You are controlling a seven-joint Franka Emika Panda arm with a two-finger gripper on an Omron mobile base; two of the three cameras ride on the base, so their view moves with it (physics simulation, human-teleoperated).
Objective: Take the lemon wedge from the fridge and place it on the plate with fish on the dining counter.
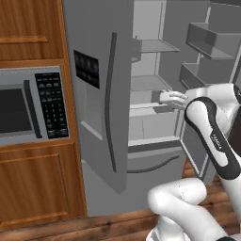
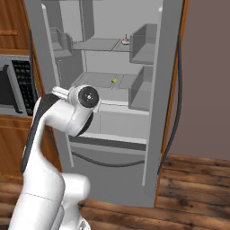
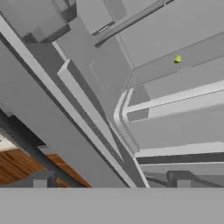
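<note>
Grey fridge point(image 2: 108, 67) doors stand open and the lemon wedge point(image 2: 114, 80) lies on a middle shelf, well apart from our empty, fully spread gripper point(image 3: 111, 186); we judge reach, grasp, carry and placing on the plate all remain.

Left base view from behind the arm's left, facing the fridge point(image 1: 141, 94) and microwave point(image 1: 33, 106), right base view from the right, both sharing the open shelves (middle distance), hand view rolled, close along a door edge toward them.
</note>
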